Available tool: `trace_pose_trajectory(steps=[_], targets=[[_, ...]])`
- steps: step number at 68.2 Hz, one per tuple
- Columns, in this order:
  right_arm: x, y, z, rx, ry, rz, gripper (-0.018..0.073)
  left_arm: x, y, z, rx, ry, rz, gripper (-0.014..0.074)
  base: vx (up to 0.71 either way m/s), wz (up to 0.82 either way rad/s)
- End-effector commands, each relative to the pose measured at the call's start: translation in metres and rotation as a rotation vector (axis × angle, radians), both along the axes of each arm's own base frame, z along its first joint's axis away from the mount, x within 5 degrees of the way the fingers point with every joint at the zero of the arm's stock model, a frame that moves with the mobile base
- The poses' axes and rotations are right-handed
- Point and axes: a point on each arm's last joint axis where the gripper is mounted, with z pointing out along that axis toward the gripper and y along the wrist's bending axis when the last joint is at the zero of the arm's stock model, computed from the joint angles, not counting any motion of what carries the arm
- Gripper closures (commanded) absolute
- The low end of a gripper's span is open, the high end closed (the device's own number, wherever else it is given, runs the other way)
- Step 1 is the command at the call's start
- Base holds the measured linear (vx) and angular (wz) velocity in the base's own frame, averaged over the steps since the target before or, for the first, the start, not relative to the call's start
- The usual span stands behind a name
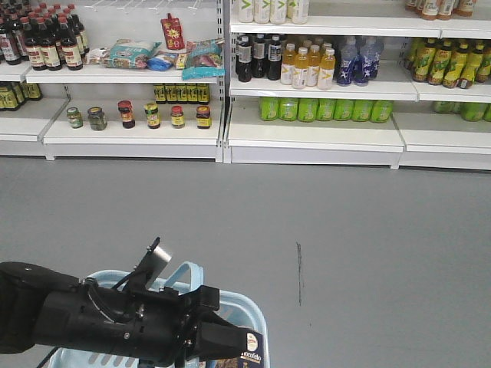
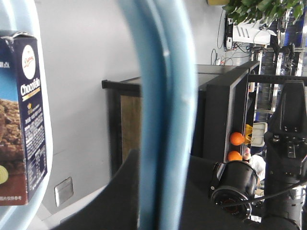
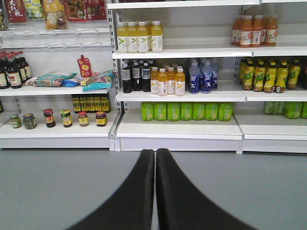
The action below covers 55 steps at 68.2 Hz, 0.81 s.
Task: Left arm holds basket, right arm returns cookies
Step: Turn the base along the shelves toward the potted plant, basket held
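- The handle (image 2: 158,96) passes close by my left claw (image 1: 222,337); I cannot tell if it pinches.
- The cookies (image 2: 26,120) stand in the basket (image 1: 238,297), far left, ready to lift out.
- My right claw (image 3: 155,155) is pressed together, empty.

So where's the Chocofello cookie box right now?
The cookie box sits in the light blue basket at the bottom of the front view, beside the left tool; the left wrist view shows it far left.
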Motion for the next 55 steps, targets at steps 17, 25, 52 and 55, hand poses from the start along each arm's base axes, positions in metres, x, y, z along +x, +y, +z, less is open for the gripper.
trace_pose_trajectory(steps=[17, 25, 52, 55], targets=[[-0.0005, 0.0004, 0.0074, -0.006, -0.082, 0.006, 0.0568, -0.0003, -0.0036, 0.0212, -0.107, -0.026, -0.005, 0.0604, 0.37, -0.02], [-0.0005, 0.0004, 0.0074, -0.006, -0.082, 0.006, 0.0568, -0.0003, -0.0036, 0.0212, -0.107, -0.026, -0.005, 0.0604, 0.37, 0.00], [-0.0005, 0.0004, 0.0074, -0.006, -0.082, 0.006, 0.0568, -0.0003, -0.0036, 0.0212, -0.107, -0.026, -0.004, 0.0604, 0.39, 0.04], [-0.0005, 0.0004, 0.0074, -0.006, -0.082, 0.006, 0.0568, -0.0003, -0.0036, 0.0212, -0.107, -0.026, -0.004, 0.0604, 0.39, 0.02]])
